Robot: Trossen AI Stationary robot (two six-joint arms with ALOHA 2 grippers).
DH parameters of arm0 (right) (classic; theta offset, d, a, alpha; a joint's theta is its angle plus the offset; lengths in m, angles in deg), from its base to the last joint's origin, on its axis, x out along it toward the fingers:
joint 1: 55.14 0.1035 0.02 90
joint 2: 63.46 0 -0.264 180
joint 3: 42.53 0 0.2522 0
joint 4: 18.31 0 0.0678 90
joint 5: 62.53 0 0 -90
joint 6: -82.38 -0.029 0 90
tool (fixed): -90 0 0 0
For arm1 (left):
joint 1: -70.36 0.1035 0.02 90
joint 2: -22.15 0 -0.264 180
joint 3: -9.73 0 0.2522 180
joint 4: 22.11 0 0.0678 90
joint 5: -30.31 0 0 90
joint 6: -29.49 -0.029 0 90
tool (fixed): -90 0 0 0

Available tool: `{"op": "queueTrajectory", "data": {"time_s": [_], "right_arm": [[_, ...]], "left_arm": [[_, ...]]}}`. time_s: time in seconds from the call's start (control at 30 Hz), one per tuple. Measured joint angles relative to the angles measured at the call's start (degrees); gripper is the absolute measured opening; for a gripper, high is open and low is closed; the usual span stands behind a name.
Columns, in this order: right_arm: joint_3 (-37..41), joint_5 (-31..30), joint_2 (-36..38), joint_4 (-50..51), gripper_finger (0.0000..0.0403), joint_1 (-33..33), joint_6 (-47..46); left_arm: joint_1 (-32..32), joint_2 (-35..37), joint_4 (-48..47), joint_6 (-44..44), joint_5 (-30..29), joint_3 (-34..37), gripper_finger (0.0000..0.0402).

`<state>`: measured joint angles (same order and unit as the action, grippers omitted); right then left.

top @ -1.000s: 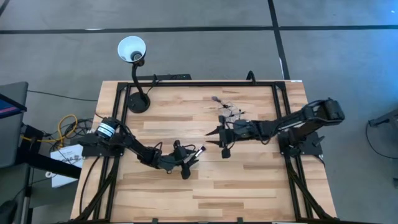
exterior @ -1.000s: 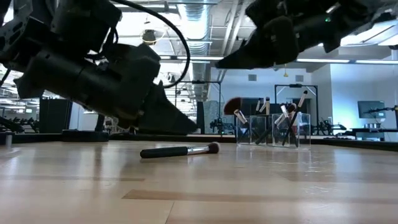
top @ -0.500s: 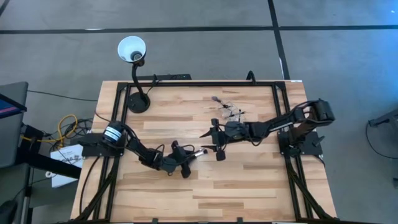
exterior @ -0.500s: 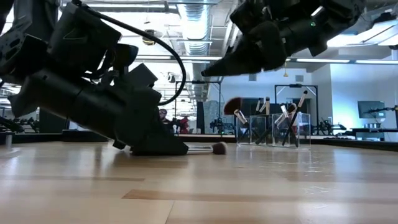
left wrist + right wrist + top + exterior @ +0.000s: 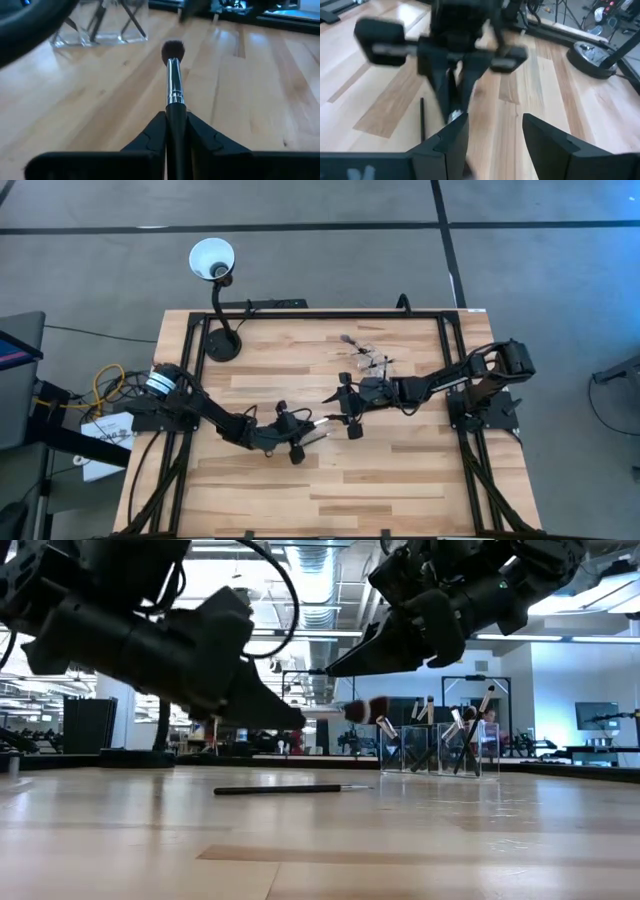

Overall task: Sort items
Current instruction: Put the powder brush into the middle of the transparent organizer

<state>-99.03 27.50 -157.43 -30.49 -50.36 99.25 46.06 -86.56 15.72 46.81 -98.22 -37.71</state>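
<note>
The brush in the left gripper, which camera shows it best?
The left wrist view: the brush runs up the frame's middle, handle clamped between the left gripper's fingers, ferrule and dark bristles clear. The low view shows it side-on, lifted off the table. The high view shows only a pale sliver. The right wrist view blurs it.

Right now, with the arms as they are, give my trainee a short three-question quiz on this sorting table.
1. True or false: the left pincer is shut on a makeup brush lifted off the table.
2. Multiple choice: where do the already sorted brushes stand? A) in the clear holder B) under the lamp C) in the right pincer
3. Fill in: a thin brush lies flat on the ____.

Key:
1. True; the low view shows the held brush in the air, its bristles towards the right pincer.
2. A.
3. Table; it lies below the two arms.
</note>
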Motion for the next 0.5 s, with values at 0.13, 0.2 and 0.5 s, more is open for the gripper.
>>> {"op": "queueTrajectory", "data": {"time_s": [0.13, 0.2, 0.5], "right_arm": [[0.0, 1.5, 0.0, 0.1, 0.0179, 0.1, 0.0], [0.0, 3.8, 0.0, -0.3, 0.018, 0.1, 0.0], [0.0, 4.3, 0.0, -3.7, 0.0174, 0.0, 0.1]], "left_arm": [[0.4, 4.4, -0.2, -0.9, -0.2, 2.5, 0.0044], [0.4, 6.5, -0.3, -0.6, -0.3, 4.2, 0.0044], [0.7, 11.5, -0.1, -1.9, 3.3, 6.5, 0.0045]]}}
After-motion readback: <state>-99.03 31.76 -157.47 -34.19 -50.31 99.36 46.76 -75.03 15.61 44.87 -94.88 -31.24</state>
